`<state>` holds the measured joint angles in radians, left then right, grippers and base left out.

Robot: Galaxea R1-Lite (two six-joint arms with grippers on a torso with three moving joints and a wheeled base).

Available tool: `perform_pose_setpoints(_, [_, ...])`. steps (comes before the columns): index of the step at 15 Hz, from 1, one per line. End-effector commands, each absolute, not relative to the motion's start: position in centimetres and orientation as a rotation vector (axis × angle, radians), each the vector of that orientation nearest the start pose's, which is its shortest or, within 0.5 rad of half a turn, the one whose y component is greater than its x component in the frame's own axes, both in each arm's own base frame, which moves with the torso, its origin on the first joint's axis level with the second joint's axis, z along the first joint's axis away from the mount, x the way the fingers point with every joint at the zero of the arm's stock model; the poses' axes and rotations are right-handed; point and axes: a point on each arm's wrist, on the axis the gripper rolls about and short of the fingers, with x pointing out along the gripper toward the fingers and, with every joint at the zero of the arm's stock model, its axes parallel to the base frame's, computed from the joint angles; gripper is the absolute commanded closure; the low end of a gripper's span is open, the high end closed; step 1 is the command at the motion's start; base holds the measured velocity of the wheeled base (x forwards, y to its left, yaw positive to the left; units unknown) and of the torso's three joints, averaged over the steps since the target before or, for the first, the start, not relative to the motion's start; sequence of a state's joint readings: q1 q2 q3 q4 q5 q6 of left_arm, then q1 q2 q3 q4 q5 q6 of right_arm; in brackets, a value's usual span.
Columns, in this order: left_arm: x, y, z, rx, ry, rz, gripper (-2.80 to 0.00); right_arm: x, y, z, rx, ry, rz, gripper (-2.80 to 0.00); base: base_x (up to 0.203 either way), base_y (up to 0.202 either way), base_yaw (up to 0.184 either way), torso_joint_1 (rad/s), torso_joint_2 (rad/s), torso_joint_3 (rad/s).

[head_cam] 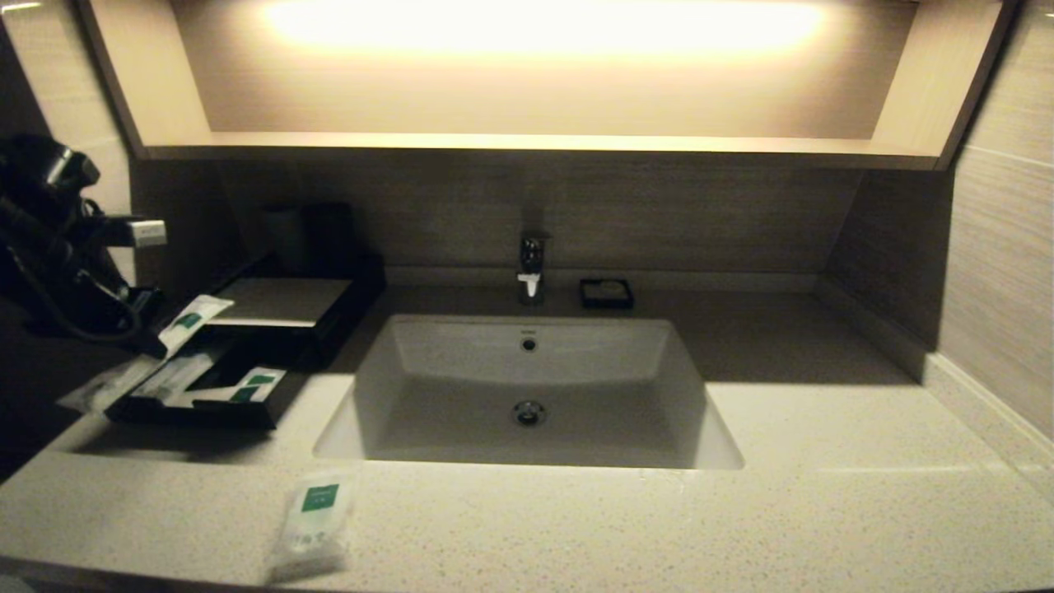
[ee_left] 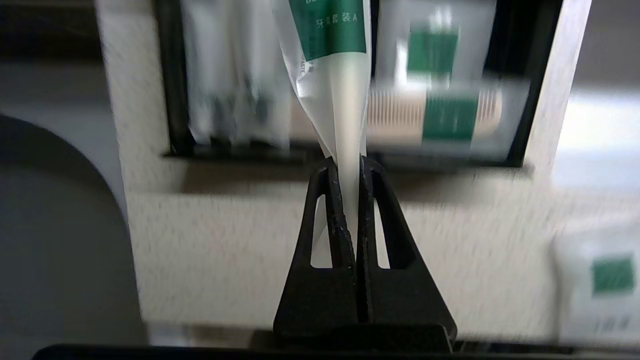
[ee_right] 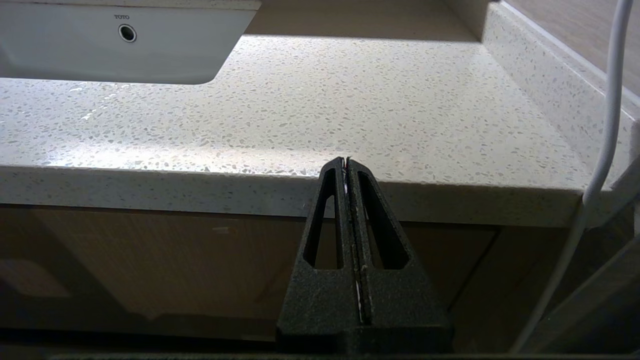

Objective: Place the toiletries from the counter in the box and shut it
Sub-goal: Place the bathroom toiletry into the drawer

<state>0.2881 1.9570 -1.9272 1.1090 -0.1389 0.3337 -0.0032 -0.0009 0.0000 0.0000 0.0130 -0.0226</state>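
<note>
Right gripper (ee_right: 346, 161) closed at counter (ee_right: 350, 100) edge

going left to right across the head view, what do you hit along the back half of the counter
left gripper shut on the long packet → black box with its drawer tray pulled out → faucet → small black square dish
</note>
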Motion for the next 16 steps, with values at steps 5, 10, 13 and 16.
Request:
perform_pose_setpoints(5, [31.0,8.9,25.3,0.068,1.203,-0.097,0.00,-2.3,0.0,7.5,-0.023,0.001,0.011,0.00,0.000,0.000,0.000,0.000,0.00,0.000])
perform_pose_setpoints(10, [31.0,8.9,24.5,0.061,1.265,-0.095,0.00,-2.3,0.0,7.5,-0.023,0.001,0.011,0.00,0.000,0.000,0.000,0.000,0.00,0.000])
perform_pose_setpoints(13, [31.4,9.1,23.9,0.062,1.285,-0.092,0.00,-2.3,0.0,7.5,-0.023,0.000,0.011,0.00,0.000,0.000,0.000,0.000,0.00,0.000])
perform_pose_setpoints(16, [32.0,9.2,23.2,0.058,1.298,-0.090,0.00,-2.3,0.0,7.5,-0.023,0.001,0.011,0.00,0.000,0.000,0.000,0.000,0.00,0.000])
